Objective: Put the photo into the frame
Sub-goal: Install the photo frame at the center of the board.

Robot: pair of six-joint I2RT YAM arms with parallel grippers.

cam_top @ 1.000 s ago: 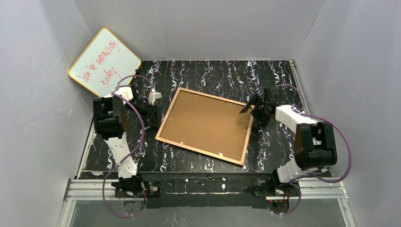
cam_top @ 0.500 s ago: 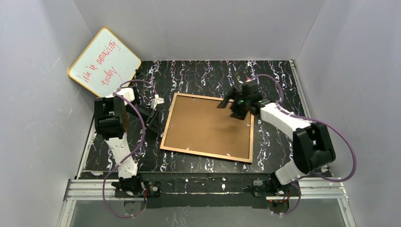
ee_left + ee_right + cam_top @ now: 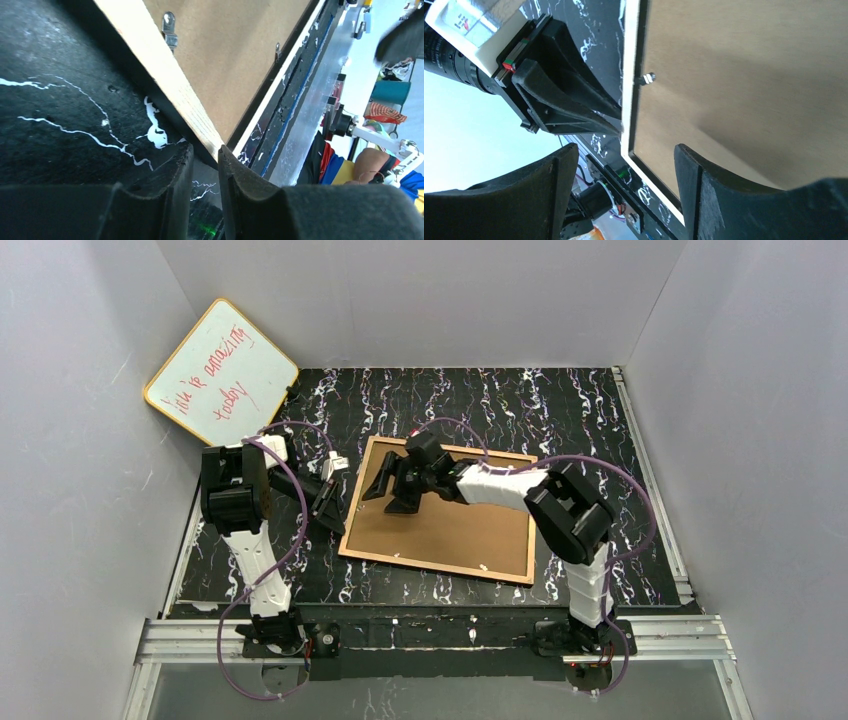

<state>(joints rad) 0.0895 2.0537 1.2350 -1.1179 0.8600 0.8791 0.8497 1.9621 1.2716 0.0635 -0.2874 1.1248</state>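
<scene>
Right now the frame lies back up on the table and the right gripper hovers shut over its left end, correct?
Not quite: the right gripper is open, not shut. The right wrist view shows its fingers wide apart, gripping nothing. The rest holds: the frame lies back up on the table, with that gripper over its left end.

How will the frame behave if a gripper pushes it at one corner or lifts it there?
The frame looks stiff: its wood rim lies flat, so it probably will not bend. Flat on the table, it would likely slide and turn when pushed at a corner. Wide and thin, it may tilt in a corner grip.
</scene>
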